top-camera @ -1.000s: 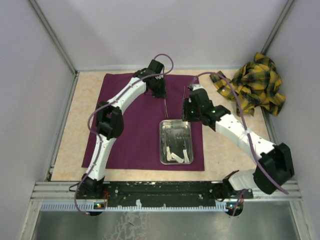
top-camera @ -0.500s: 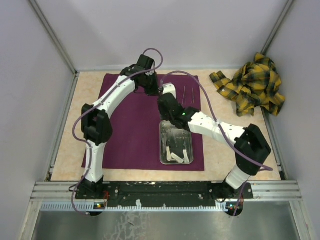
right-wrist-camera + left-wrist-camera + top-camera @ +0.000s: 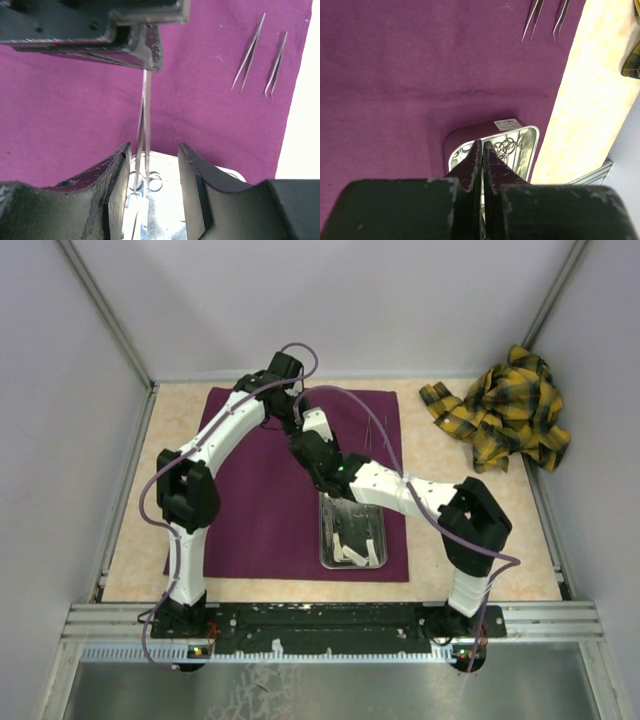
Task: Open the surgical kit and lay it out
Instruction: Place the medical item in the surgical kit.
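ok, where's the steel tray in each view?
Top external: steel tray at the near right of the purple cloth, partly under the right arm.
Left wrist: lower centre, just past the left fingers.
Right wrist: bottom centre, between the right fingers.
Shared landmark: two forceps at the cloth's far-right edge.

Spread flat, dark purple cloth wrap (image 3: 250,510). On its near right part, shiny steel tray (image 3: 326,530) with small white pieces (image 3: 350,552). Near far right corner, two forceps (image 3: 248,52) side by side. Above tray, thin metal forceps (image 3: 145,115) hanging upright, pinched by left gripper (image 3: 482,145).
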You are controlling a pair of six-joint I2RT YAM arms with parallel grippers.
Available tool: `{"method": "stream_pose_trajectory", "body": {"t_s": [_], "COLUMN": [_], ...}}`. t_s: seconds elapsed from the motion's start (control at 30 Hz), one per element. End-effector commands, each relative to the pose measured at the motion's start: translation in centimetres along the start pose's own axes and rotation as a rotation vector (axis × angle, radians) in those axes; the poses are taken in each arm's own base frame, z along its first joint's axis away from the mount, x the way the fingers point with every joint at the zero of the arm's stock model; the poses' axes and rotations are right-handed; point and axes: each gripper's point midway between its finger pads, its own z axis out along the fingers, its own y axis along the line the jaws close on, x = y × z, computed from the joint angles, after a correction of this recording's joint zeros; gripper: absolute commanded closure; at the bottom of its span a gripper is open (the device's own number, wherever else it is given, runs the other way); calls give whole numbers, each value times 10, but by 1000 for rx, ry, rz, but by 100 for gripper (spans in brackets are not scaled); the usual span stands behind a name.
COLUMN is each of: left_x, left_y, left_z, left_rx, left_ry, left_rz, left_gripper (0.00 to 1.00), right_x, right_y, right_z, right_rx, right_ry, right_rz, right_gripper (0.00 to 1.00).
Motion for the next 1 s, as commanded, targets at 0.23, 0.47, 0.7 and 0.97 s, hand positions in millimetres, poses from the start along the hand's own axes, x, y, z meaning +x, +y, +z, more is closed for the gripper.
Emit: {"method": "stream_pose_trajectory", "body": {"t_s": [0.23, 0.47, 0.7, 0.97], "left_x": [0, -1, -5, -38], "left_y": [-9, -6, -3, 4], "left_z": [-29, -30, -31, -60], "left_rx": [35, 23, 40, 165], "left_ry": [-8, -14, -9, -145], "left_rz": [-15, -20, -20, 23], "left_gripper": [100, 100, 98, 21], "right_x": [-16, -14, -18, -14], "right_y": [5, 5, 7, 6], "right_z": [-3, -6, -10, -18], "right_rx": [84, 97, 89, 36], "right_ry": [-38, -35, -41, -8], "right_rz": [-49, -62, -62, 1], "right_gripper": [63, 81, 100, 100]}}
